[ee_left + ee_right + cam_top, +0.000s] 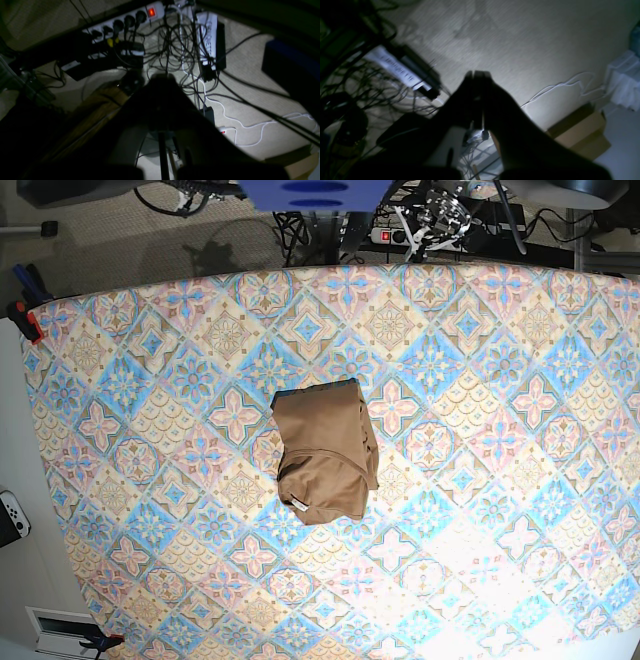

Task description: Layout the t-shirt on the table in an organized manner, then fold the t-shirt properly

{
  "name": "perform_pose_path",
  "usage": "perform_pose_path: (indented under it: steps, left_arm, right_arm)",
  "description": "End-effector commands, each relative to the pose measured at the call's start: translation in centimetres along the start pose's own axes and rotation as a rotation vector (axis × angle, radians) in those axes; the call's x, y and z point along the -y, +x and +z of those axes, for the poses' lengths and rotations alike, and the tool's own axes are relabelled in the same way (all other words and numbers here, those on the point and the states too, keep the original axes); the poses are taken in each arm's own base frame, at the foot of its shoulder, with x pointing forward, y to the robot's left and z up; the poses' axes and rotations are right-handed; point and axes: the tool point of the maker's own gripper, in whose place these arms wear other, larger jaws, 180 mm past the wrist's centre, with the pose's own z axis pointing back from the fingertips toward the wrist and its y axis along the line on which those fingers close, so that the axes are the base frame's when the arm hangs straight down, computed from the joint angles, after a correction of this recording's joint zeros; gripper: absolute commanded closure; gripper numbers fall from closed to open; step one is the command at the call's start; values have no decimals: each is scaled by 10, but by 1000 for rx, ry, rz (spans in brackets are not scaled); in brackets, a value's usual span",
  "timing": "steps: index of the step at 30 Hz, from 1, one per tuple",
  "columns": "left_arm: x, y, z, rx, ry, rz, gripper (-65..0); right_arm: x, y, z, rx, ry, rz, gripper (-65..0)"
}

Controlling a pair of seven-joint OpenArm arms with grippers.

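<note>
Base view shows the t-shirt (326, 450) lying in a compact folded bundle near the middle of the table (520, 380), so the fold looks finished or nearly so (a slight bulge at its six-o'clock end might want a last flattening, which would call for an arm to reach in from twelve o'clock). Patterned cloth lies bare all round it, every table edge is well apart, and neither arm is over the surface. Both wrist views look down at the floor with its cables (175, 37), and the left gripper (161, 77) and right gripper (477, 73) are closed with nothing between the jaws.
</note>
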Motion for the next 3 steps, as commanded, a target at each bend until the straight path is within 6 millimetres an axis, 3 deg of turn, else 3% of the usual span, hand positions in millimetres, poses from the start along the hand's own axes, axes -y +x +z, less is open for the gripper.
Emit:
perform_pose_path:
  steps: [1, 3]
  left_arm:
    - [1, 3, 0, 10, -2, 2, 0]
    - [10, 7, -1, 17, -13, 7, 0]
  right_arm:
    - [2, 6, -1, 13, -9, 1, 0]
    - [-16, 35, 0, 52, 18, -18, 0]
